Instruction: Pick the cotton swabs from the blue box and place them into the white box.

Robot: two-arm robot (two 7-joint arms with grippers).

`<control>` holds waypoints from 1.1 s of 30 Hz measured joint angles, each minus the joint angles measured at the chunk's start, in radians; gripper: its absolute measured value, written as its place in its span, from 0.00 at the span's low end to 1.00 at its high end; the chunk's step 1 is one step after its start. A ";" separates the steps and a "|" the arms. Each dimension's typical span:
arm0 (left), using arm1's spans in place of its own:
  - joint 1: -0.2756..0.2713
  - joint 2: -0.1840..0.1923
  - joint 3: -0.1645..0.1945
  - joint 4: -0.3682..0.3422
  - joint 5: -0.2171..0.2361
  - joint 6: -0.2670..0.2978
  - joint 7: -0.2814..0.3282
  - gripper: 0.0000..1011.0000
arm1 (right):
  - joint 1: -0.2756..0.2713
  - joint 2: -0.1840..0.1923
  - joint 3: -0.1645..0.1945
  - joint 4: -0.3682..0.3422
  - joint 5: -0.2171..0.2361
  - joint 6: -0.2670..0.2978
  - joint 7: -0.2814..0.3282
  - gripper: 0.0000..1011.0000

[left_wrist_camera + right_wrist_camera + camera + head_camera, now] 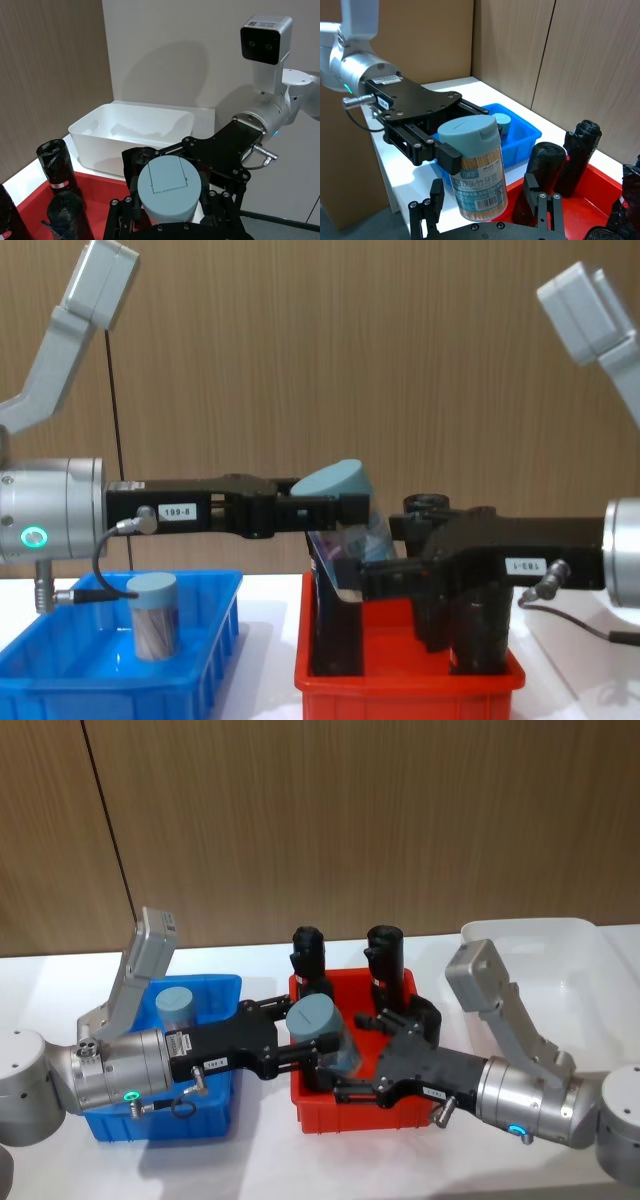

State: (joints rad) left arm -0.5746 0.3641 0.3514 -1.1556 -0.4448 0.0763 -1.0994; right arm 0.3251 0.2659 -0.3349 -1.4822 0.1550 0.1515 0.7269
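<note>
One tub (477, 175) between level left fingers (449, 156)

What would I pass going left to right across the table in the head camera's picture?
Blue box with one swab tub inside → red bin, a second swab tub held over its left edge by the left end effector → white box.

I log a white desk (60, 970) carrying three containers in a row: the blue box (160, 1125) at left, a red bin (350, 1115) just beside it at centre, the white box (585, 990) at right, set farther back.
</note>
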 joint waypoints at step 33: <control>0.000 0.000 0.000 0.000 -0.001 0.000 0.001 0.65 | 0.049 -0.023 -0.033 0.071 -0.051 -0.006 -0.003 0.66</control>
State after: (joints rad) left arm -0.5746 0.3641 0.3513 -1.1557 -0.4454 0.0762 -1.0984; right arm 0.3742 0.2426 -0.3677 -1.4110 0.1036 0.1453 0.7243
